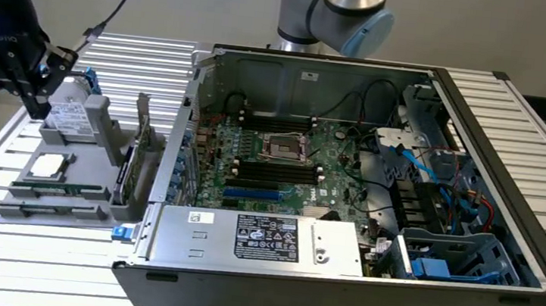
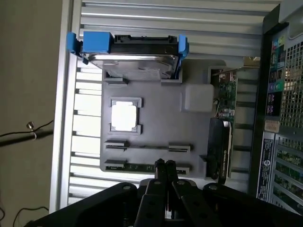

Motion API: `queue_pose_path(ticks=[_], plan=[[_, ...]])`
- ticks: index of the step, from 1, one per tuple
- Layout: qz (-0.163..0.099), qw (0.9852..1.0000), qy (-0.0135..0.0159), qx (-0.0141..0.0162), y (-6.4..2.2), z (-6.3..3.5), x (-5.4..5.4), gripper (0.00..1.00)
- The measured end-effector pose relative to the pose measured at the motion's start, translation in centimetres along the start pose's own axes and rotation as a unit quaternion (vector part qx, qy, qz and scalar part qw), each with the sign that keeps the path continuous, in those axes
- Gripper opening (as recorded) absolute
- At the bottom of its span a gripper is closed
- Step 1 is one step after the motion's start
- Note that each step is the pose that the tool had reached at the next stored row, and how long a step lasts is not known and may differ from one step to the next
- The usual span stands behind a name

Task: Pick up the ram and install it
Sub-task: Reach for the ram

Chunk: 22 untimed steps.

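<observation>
Lying in a groove at the near end of the grey parts tray, at the lower left of the exterior view, the ram is seen as a thin green stick resting on its edge. Just behind it on the tray a square processor is seated, and beyond that a hard drive in a blue carrier is held upright. The gripper is found at the upper left of the exterior view, raised above the tray. Its fingers are clenched together and nothing is held between them. In the wrist view the joined fingertips are lined up over the ram's groove.

The step in hand is judged to be the approach to the stick. For a good pick, the fingers would have to be parted first. The stick is best taken across its thin faces, near mid-length, and drawn straight up so the holder is not dragged along.

Farther right, the black memory slots are seen on the motherboard inside the open computer case.
</observation>
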<state>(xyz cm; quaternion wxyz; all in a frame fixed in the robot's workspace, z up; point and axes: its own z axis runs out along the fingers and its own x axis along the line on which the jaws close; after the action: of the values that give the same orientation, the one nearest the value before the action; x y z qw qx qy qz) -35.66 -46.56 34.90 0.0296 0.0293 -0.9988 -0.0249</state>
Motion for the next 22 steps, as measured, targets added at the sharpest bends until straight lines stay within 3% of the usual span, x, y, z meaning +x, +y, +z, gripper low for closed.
queue_pose_path(ticks=[7, 12, 18, 22], plan=[[-0.011, 0.9999, 0.0090, -0.0032, -1.54, 1.20, 0.0, 0.10], [-0.026, 0.9996, 0.0105, -0.0032, -1.74, 2.10, 0.2, 0.10], [-0.032, 0.9994, 0.0089, -0.0027, -1.73, 3.20, 1.2, 0.10], [-0.038, 0.9993, 0.0017, -0.0015, -1.75, 3.54, 1.2, 0.10]])
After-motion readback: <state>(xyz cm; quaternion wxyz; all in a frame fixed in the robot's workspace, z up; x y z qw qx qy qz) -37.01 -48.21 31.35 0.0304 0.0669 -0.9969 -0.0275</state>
